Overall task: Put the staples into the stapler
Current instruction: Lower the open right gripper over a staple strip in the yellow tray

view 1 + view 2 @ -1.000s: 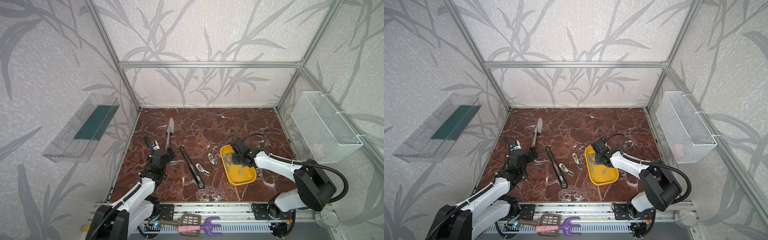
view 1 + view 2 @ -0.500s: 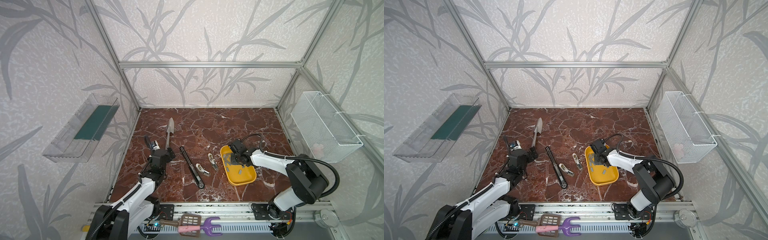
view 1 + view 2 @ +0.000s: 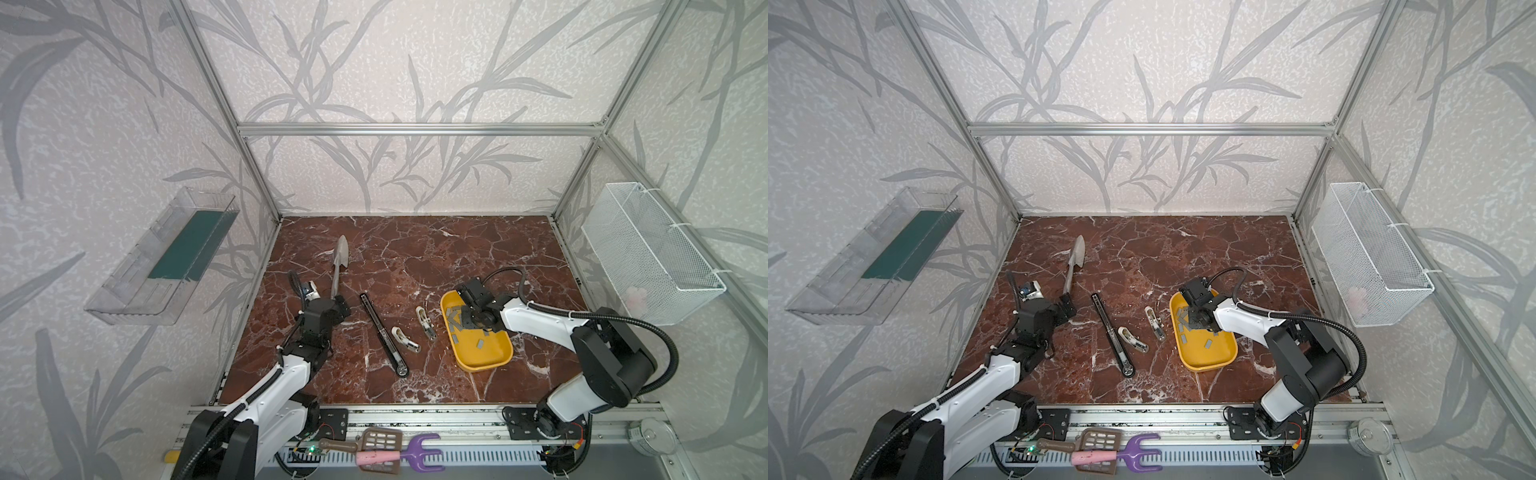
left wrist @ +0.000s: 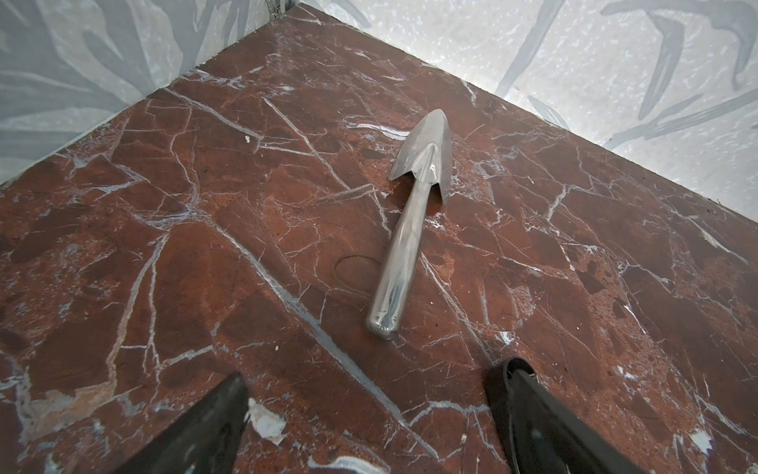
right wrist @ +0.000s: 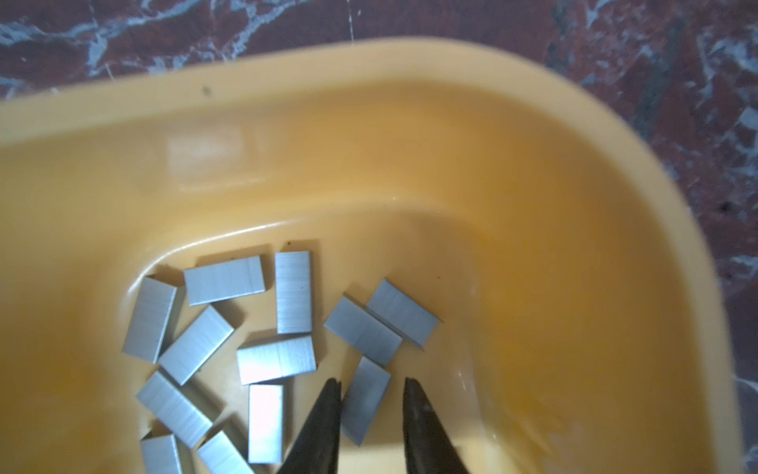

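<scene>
Right wrist: staples [image 5: 293,292] beside tray [image 5: 369,61] corner

On the bench [image 3: 415,249] the trowel [image 3: 337,270] lies far left, a long black wrench right of it, then two small staplers [image 3: 404,338], with the tray [image 3: 482,365] rightmost. The staples [image 5: 275,357] lie in the tray, mostly at its far end. The left gripper [image 4: 375,371] sits just before the trowel's handle; the right gripper [image 5: 372,381] hangs over the tray, one strip between its fingers [image 5: 328,410]
</scene>
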